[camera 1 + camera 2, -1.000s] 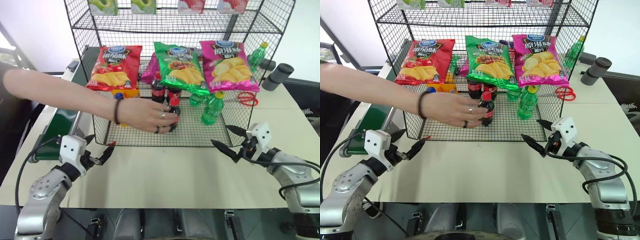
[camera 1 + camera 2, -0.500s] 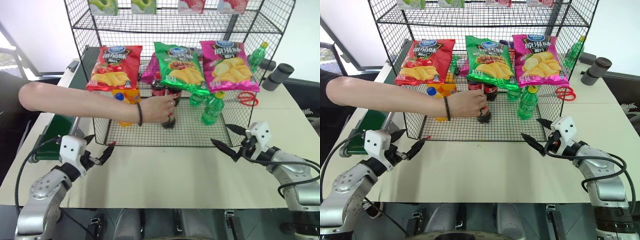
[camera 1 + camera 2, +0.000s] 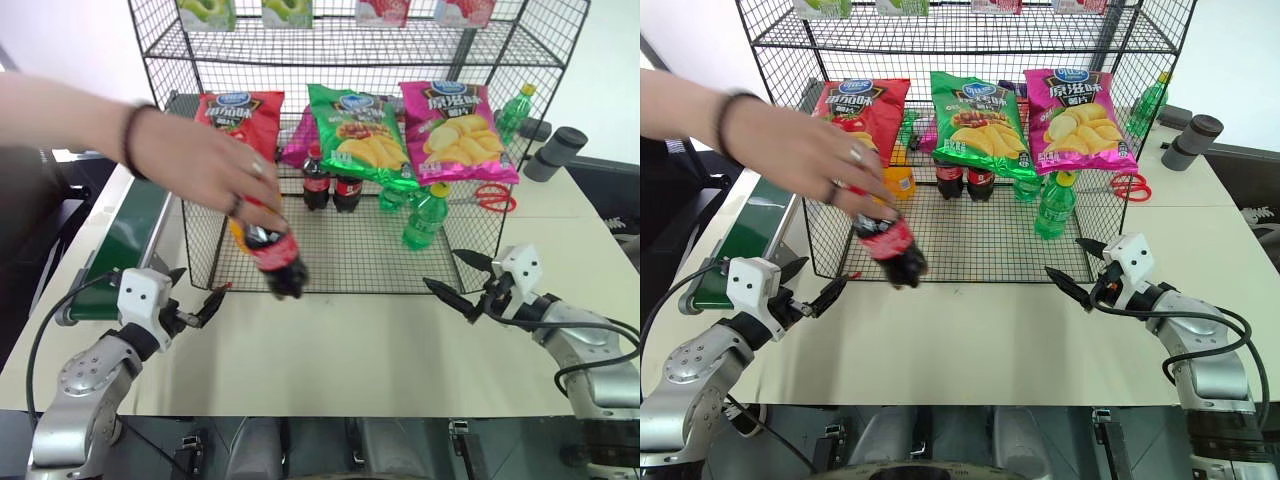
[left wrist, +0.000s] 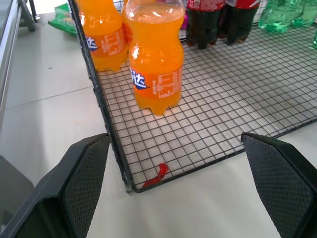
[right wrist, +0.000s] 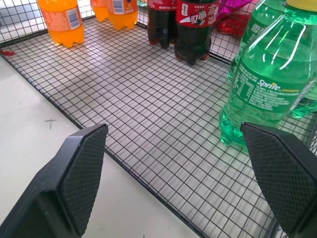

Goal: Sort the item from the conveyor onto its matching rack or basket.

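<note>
A person's hand [image 3: 195, 160] holds the item, a small cola bottle [image 3: 275, 255] with a red label. The bottle hangs tilted in the air by the front left corner of the black wire rack [image 3: 330, 291]. The conveyor [image 3: 125, 235], a dark green belt, runs along the table's left side. My left gripper [image 3: 198, 290] stands open just below and left of the bottle, apart from it. My right gripper [image 3: 442, 270] stands open at the rack's front right. Both point at the rack's bottom tier, with nothing between their fingers.
On the bottom tier stand two cola bottles [image 5: 193, 25], orange-drink bottles [image 4: 156, 59] and green soda bottles [image 5: 267, 79]. Three crisp bags [image 3: 360, 125] hang above them. Red scissors [image 3: 492, 196] and grey cylinders [image 3: 555, 150] lie at the back right.
The person's hand has lifted the cola bottle off the rack's bottom tier and carried it out towards the front left. Neither gripper has moved.
</note>
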